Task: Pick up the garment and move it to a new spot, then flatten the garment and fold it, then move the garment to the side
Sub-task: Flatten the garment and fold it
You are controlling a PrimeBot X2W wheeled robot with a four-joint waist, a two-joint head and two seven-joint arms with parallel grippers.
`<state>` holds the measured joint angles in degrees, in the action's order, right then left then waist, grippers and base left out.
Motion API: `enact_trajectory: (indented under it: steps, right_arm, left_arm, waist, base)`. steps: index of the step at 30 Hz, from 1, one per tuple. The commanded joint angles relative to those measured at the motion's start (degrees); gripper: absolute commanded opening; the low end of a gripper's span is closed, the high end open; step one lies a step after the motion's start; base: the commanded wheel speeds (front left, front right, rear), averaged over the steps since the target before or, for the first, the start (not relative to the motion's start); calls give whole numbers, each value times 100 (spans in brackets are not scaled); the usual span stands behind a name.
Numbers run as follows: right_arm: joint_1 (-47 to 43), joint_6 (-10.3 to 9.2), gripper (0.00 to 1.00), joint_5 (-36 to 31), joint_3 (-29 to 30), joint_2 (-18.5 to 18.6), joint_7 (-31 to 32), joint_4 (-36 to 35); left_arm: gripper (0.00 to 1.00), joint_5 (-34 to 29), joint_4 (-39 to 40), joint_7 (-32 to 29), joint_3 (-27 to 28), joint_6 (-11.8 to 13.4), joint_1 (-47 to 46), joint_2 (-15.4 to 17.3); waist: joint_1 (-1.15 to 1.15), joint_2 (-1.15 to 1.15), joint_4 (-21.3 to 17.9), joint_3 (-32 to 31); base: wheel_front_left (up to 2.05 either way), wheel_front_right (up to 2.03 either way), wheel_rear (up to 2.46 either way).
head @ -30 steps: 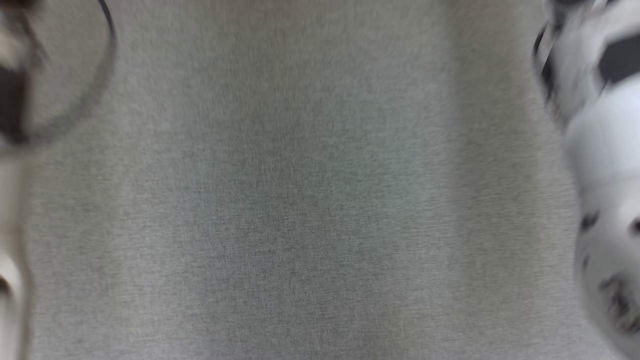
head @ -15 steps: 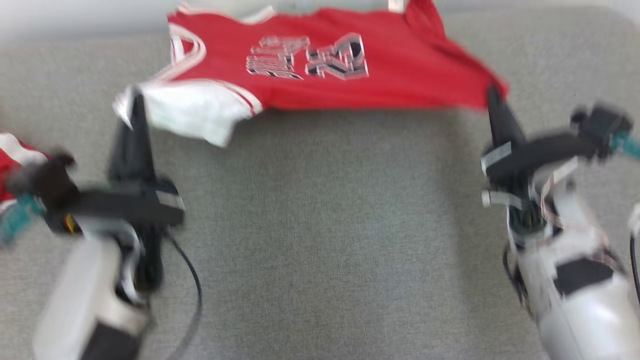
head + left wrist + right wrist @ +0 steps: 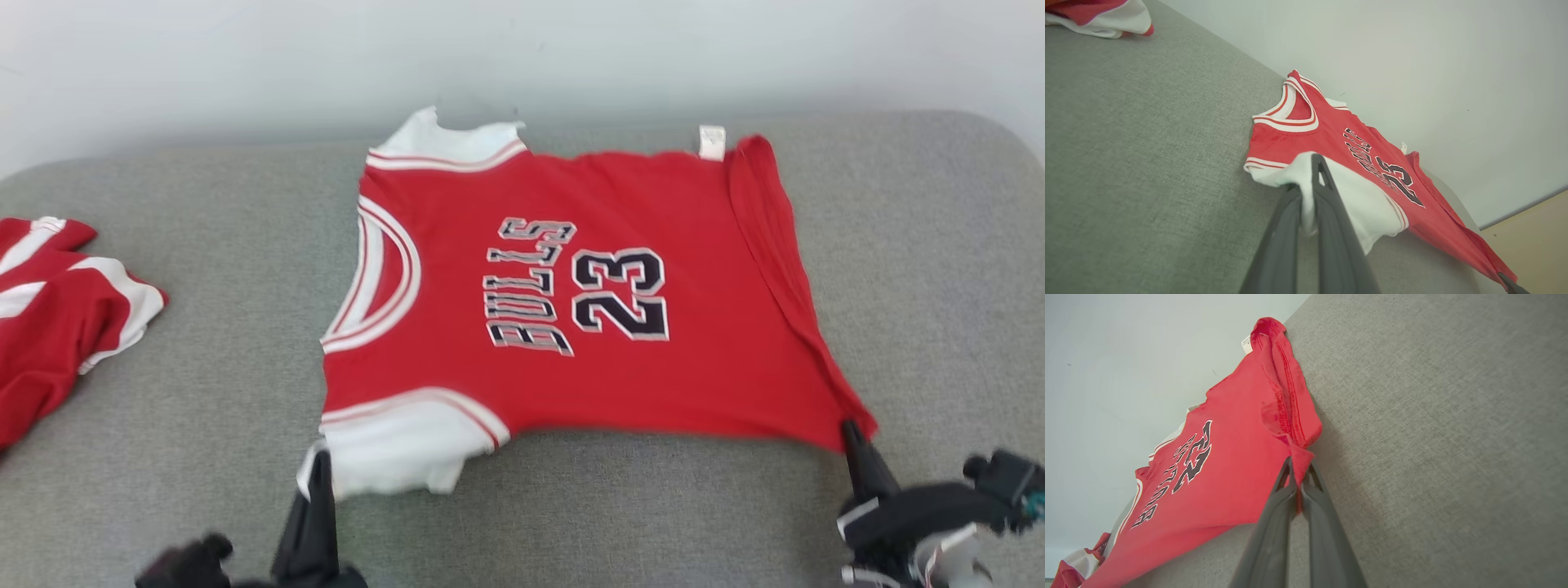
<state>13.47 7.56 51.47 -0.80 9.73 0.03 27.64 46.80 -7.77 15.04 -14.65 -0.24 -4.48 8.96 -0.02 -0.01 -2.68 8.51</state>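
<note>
A red knit basketball jersey (image 3: 588,327) with white shoulder panels lies spread, front up, across the middle of a grey woven-fabric cushion (image 3: 204,367). Its neck points to the robot's left and its hem to the right. The left gripper (image 3: 320,467) has its jaws pressed together on the near white shoulder panel (image 3: 400,449), and the left wrist view shows cloth bunched between the fingers (image 3: 1306,183). The right gripper (image 3: 851,433) pinches the near red hem corner, again with the jaws closed on cloth (image 3: 1299,469).

The main risk, as I judge it, is uneven tension. If one arm pulls harder or lets go first, the jersey would skew or drag off its flat lie. The right-hand hem strip (image 3: 767,237) is already rolled over on itself and could get creased into the fold if it is not smoothed out. The pinch at the red corner looks thin (just a tip of cloth), so a sharp tug might slip it free. A second crumpled red-and-white garment (image 3: 57,310) sits well apart at the left, where it could get in the way when the jersey is moved aside.

The chest reads "BULLS" (image 3: 526,286) above the number "23" (image 3: 620,294), in black letters outlined in white. A small white tag (image 3: 712,140) at the far hem corner is too small to read.
</note>
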Motion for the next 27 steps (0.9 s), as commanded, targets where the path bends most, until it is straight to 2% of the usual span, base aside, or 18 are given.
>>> enact_trajectory:
  steps: [1,4,7,14,20,27]
  right_arm:
    - [-248,-15,0,-78,62,40,23,-45]
    - [-711,-15,0,-207,231,4,86,-239]
    - [-1267,-15,0,-368,496,-115,238,-611]
    - [-2195,-15,0,-765,1036,-422,826,-1457]
    - [-2389,-15,0,-999,1368,-616,1209,-1792]
    - [-2107,-15,0,-885,1303,-684,1537,-1917]
  left_arm:
    - [0,-51,6,19,-25,20,243,-15]
    - [0,-52,69,20,-32,15,696,-100]
    - [0,-75,245,19,-37,132,1217,-174]
    - [0,-68,507,-100,-152,209,1773,-75]
    - [0,-112,545,-188,-232,181,1680,-31]
    - [0,-302,474,-344,-391,67,1127,56]
  waist:
    - [2,1,138,-219]
    - [2,1,191,-390]
    - [2,1,284,-571]
    - [2,1,448,-737]
    - [2,1,420,-676]
    - [2,1,270,-536]
  base:
    - [0,0,0]
    - [0,0,0]
    - [0,0,0]
    - [0,0,0]
    - [0,0,0]
    - [0,0,0]
